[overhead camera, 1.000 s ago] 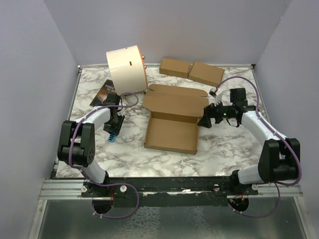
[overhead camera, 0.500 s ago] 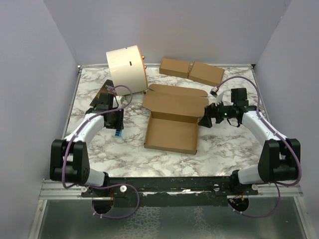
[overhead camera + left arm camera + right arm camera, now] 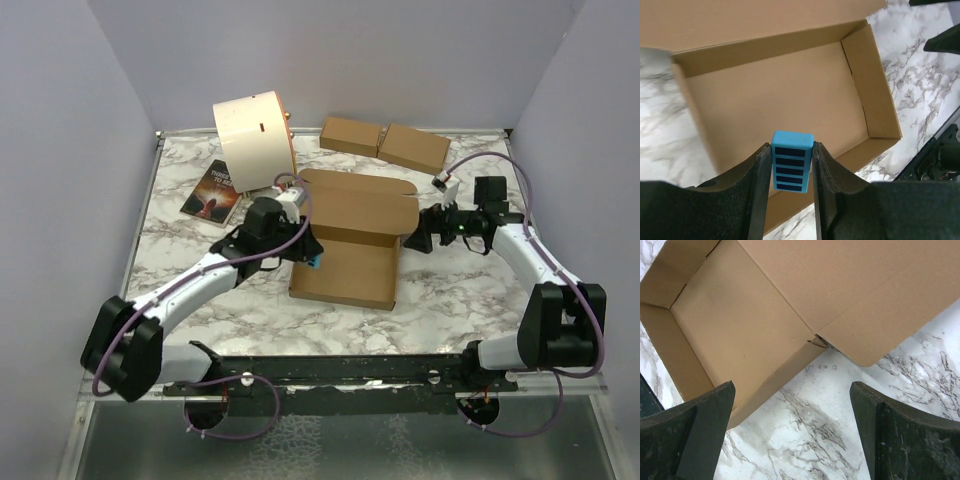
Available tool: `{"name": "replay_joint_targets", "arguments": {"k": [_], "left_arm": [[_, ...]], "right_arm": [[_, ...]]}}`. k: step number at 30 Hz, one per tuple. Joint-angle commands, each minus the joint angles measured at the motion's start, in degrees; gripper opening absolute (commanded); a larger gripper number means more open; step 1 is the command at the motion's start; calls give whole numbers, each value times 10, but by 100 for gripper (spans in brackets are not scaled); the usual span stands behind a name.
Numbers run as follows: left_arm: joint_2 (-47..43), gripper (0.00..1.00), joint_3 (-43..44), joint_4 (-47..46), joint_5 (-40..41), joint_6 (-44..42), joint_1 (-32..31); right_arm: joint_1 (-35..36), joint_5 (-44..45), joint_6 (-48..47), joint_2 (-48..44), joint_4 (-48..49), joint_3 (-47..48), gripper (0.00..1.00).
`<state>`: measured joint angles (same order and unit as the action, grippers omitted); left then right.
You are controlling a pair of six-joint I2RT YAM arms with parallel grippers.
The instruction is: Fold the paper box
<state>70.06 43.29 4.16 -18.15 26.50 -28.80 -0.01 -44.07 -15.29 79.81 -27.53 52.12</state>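
Observation:
The paper box (image 3: 343, 272) lies open at the table's middle, its tray toward me and its lid flap (image 3: 355, 205) raised behind. My left gripper (image 3: 310, 254) hangs over the tray's left edge, shut on a small blue block (image 3: 315, 260). In the left wrist view the block (image 3: 792, 162), blue with dark stripes, sits between both fingers above the tray floor (image 3: 780, 95). My right gripper (image 3: 416, 240) stands open beside the box's right wall. The right wrist view shows bare marble between its fingertips (image 3: 791, 387) and the box corner (image 3: 740, 325) just ahead.
A cream drum (image 3: 253, 138) stands at the back left. Two small closed brown boxes (image 3: 352, 135) (image 3: 415, 146) lie side by side at the back. A dark book (image 3: 211, 190) lies left of the drum. Lavender walls enclose the marble table (image 3: 450, 290).
My left arm has swung from the table's left side to the box's left edge, carrying the blue block, and has uncovered the book. The right gripper has shifted only slightly.

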Motion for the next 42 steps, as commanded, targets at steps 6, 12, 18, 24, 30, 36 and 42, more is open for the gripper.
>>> {"name": "replay_joint_targets", "arguments": {"k": [6, 12, 18, 24, 30, 36, 42], "left_arm": [[199, 10, 136, -11, 190, 11, -149], [335, 12, 262, 99, 267, -26, -202], [412, 21, 339, 161, 287, -43, -225], [421, 36, 358, 169, 287, -44, -229], [388, 50, 350, 157, 282, -41, -229], [303, 54, 305, 114, 266, -47, -228], [142, 60, 178, 6, 260, -52, -195]], "right_arm": [[-30, -36, 2, -18, -3, 5, 100], [-33, -37, 2, -17, -2, 5, 100], [-36, -38, 1, -18, -2, 4, 100], [-37, -40, 2, -18, -3, 4, 100], [-39, -44, 2, -18, -3, 5, 100], [-44, -53, 5, -23, -2, 5, 100], [-56, -96, 37, -29, 18, 23, 100]]}}
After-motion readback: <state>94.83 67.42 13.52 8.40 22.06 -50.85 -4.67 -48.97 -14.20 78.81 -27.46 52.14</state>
